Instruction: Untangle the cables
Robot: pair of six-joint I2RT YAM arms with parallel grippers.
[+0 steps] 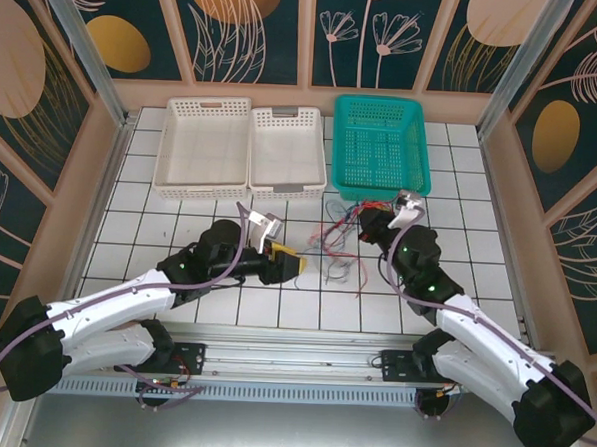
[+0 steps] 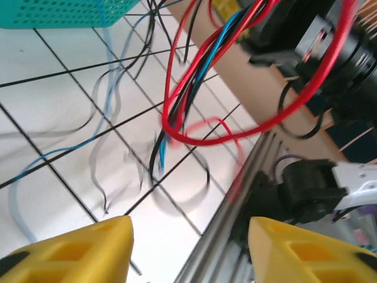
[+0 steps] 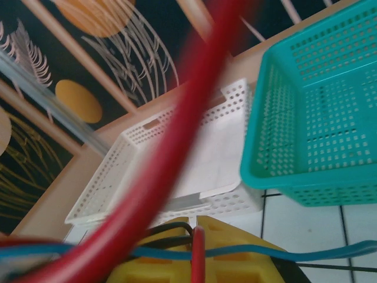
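Three perforated plastic baskets at the far edge of the white tiled table [image 1: 148, 226]: two white rectangular baskets [image 1: 202, 189] side by side, and one teal rectangular basket [image 1: 380, 190] to their right. One tangle of thin red, black and blue cables [image 1: 339, 244] hanging from the right gripper above the tiles just before the teal basket, between two arms. Left gripper [image 2: 188, 236]: smooth yellow fingers apart, nothing between them. Right gripper [image 3: 197, 239]: yellow fingers pressed together on a red strand, with blue and black strands crossing them.

My left gripper [image 2: 188, 239] stands with jaws apart, arm reaching inward. My right gripper [image 3: 197, 239] pinches the cables [image 3: 166, 153].
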